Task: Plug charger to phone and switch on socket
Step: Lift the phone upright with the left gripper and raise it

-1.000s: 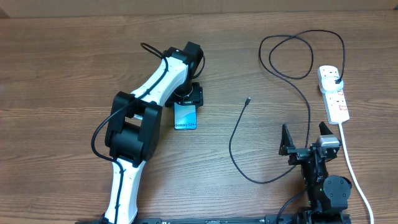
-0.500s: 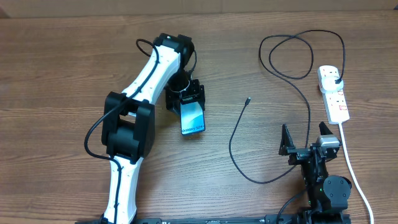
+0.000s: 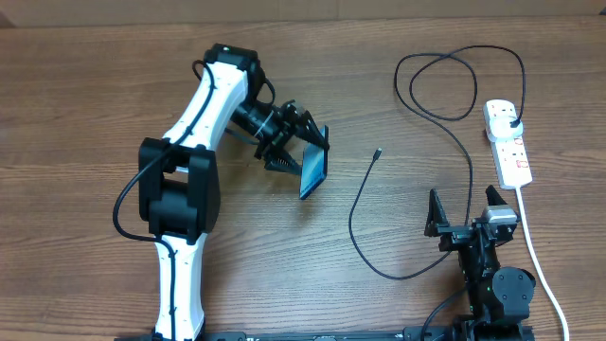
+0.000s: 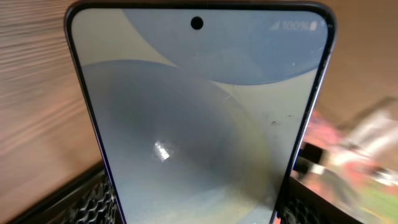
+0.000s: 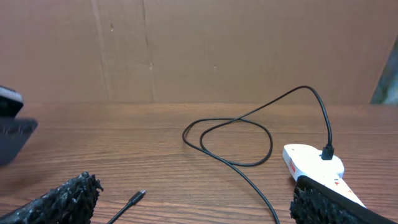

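My left gripper (image 3: pixel 303 152) is shut on the phone (image 3: pixel 313 170), holding it off the table and tilted on edge, blue screen facing left. In the left wrist view the lit phone (image 4: pixel 199 118) fills the frame between both fingers (image 4: pixel 81 202). The charger's connector tip (image 3: pixel 378 152) lies on the wood to the right of the phone, and its black cable (image 3: pixel 352 213) curves down, then loops back up to the plug (image 3: pixel 512 121) seated in the white socket strip (image 3: pixel 508 147). My right gripper (image 3: pixel 471 214) stands open near the front edge, and in its own view the tip (image 5: pixel 138 196), the cable loop (image 5: pixel 230 143) and the socket (image 5: pixel 311 163) show ahead of it.
The socket's thick white cord (image 3: pixel 540 265) runs down the right side past my right arm. A cardboard wall (image 5: pixel 199 50) closes off the far edge of the wooden table (image 3: pixel 95 85).
My left arm has lifted the phone off the table, carried it right toward the connector tip and turned it from flat onto its edge. The right arm has not moved.
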